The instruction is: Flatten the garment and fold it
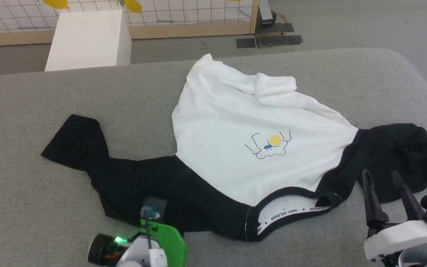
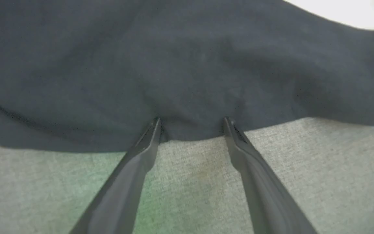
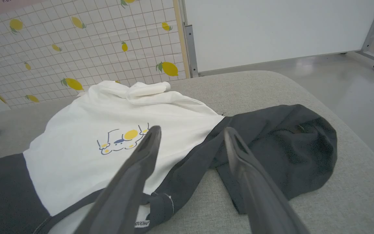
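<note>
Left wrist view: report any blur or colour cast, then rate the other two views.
Left wrist view: the garment is soft, its black washed to blue-grey; a green cast tints the grey cushion by the left gripper. Head view: sharp, evenly lit; a green light glows at lower left. Right wrist view: the right gripper blurs up close; the garment beyond is sharp.

Garment (image 1: pixel 217 122) matt cloth; table (image 1: pixel 24 111) rough weave.
</note>
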Controlling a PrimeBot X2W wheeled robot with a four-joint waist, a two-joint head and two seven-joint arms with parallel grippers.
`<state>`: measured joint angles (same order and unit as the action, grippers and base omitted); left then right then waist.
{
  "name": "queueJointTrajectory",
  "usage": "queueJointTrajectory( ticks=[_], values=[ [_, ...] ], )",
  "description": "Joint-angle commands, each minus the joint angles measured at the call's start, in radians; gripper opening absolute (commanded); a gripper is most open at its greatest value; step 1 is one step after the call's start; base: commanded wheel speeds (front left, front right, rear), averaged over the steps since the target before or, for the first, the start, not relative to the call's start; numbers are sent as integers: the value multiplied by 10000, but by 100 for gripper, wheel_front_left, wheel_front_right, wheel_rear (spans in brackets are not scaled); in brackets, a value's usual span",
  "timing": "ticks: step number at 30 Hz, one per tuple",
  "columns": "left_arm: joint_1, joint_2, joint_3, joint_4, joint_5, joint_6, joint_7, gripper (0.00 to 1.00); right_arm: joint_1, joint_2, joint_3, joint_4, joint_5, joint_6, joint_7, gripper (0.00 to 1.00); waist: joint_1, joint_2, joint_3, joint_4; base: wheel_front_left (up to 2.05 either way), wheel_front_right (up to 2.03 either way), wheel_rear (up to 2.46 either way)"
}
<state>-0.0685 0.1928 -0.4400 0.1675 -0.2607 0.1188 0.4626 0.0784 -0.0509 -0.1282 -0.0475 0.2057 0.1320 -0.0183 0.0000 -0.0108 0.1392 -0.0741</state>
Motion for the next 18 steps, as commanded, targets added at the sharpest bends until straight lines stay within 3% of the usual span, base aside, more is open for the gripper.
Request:
queueJointTrajectory(
  ticks=[1,5,9,18],
  values=[
    [25,152,-383,412,274,-209,387,100,-2,6,18,-5,65,-13,-77,100,0,108,40,24,0,0,0],
    [-193,654,-885,300,884,-486,656,100,-47,6,-19,54,125,-13,-76,100,0,108,32,82,0,0,0],
    [-12,809,-895,-92,780,-539,725,100,-32,6,-63,77,161,-13,-80,100,0,108,-31,109,0,0,0],
    [1114,-44,51,-1546,-891,159,534,100,50,6,-329,107,156,-13,-54,100,0,108,-97,287,0,0,0]
  ],
)
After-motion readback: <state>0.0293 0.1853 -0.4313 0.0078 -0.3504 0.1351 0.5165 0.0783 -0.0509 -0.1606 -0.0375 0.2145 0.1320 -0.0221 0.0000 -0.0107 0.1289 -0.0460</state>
